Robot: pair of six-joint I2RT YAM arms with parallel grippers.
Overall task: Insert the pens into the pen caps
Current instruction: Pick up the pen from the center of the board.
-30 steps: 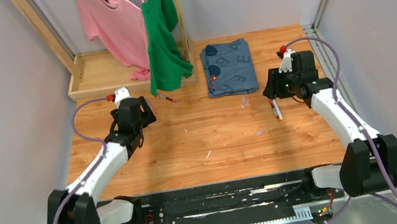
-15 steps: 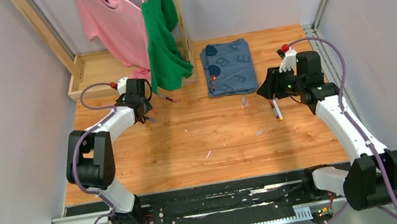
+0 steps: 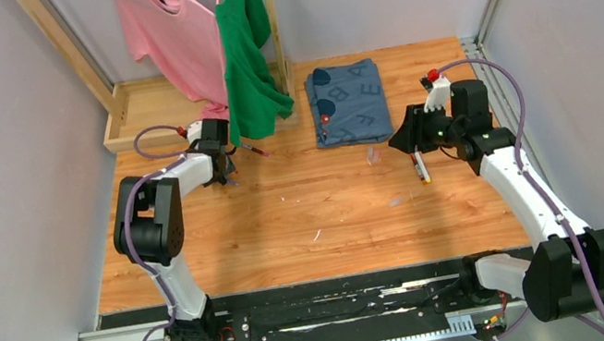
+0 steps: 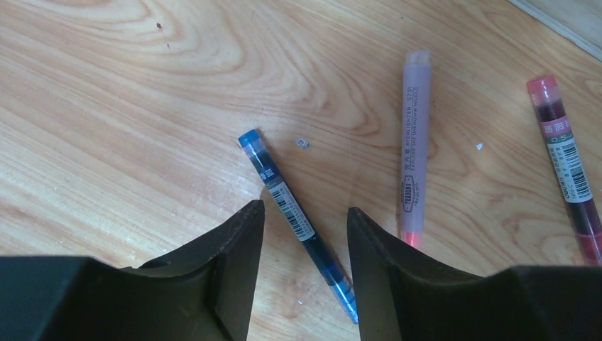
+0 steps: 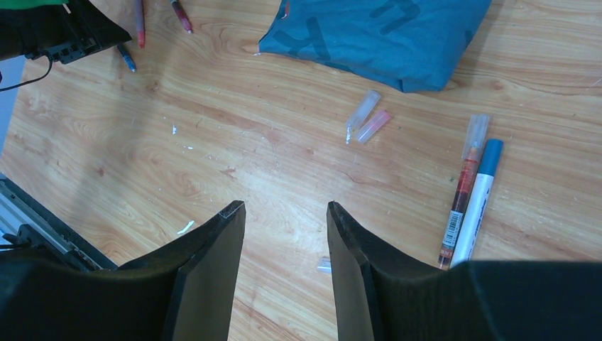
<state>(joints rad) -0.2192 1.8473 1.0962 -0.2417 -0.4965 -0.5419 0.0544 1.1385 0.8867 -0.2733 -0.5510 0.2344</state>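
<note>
My left gripper [image 4: 305,209] is open, low over the floor, its fingers either side of a blue-black pen [image 4: 294,220] without touching it. A purple pen [image 4: 413,153] and a dark red pen [image 4: 568,167] lie just to its right. My right gripper [image 5: 284,207] is open and empty above bare wood. A clear cap [image 5: 362,114] and a pinkish cap [image 5: 374,126] lie ahead of it. A dark red pen with a clear cap [image 5: 461,195] and a white pen with a blue cap [image 5: 477,202] lie to its right. A tiny clear cap [image 5: 324,265] lies by its right finger.
A folded blue cloth [image 3: 349,102] lies at the back centre. A wooden rack [image 3: 140,114] with a pink and a green shirt [image 3: 244,49] stands back left, close to my left gripper [image 3: 226,176]. A white sliver [image 5: 185,227] lies on the floor.
My left arm has lowered, bringing its gripper down over the pens near the rack. My right gripper has shifted only slightly.
</note>
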